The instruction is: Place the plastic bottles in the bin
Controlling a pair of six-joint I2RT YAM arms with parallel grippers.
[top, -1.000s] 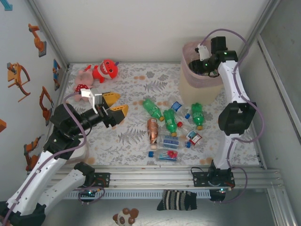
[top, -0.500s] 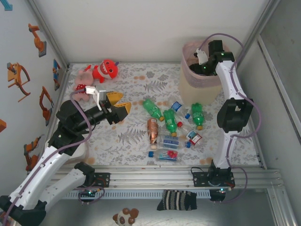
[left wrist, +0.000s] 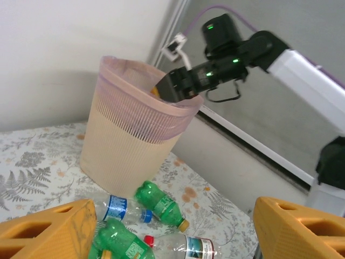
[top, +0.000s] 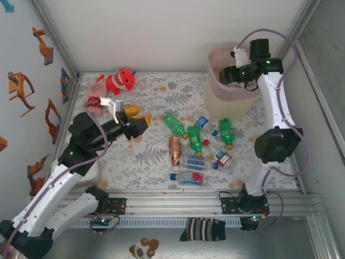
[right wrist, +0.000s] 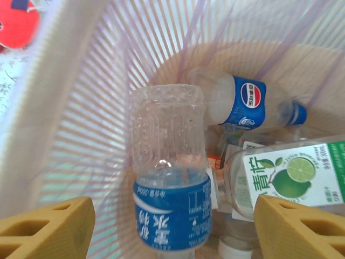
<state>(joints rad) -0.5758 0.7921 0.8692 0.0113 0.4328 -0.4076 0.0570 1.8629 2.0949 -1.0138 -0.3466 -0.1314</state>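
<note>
The bin (top: 229, 105), pink mesh above cream, stands at the back right. My right gripper (top: 233, 75) hangs open over its mouth. In the right wrist view a clear bottle with a blue label (right wrist: 172, 199) is upright between my spread fingers (right wrist: 48, 226), with gaps on both sides, and other bottles (right wrist: 245, 102) lie below in the bin (right wrist: 70, 124). Several plastic bottles lie on the mat: green ones (top: 174, 124) (top: 194, 140) (top: 226, 132), a brown one (top: 174, 149), clear ones (top: 195, 162). My left gripper (top: 139, 118) is open and holds nothing, raised left of them, facing the green bottle (left wrist: 160, 204) and bin (left wrist: 124, 145).
A red plush toy (top: 121, 81) and a pink one (top: 96, 89) lie at the back left of the flowered mat. Walls close the left, back and right sides. A metal rail (top: 178, 202) runs along the near edge.
My right gripper has opened over the bin and let go of the blue-labelled bottle, and its wrist has lifted slightly. My left gripper has moved a little toward the bottles.
</note>
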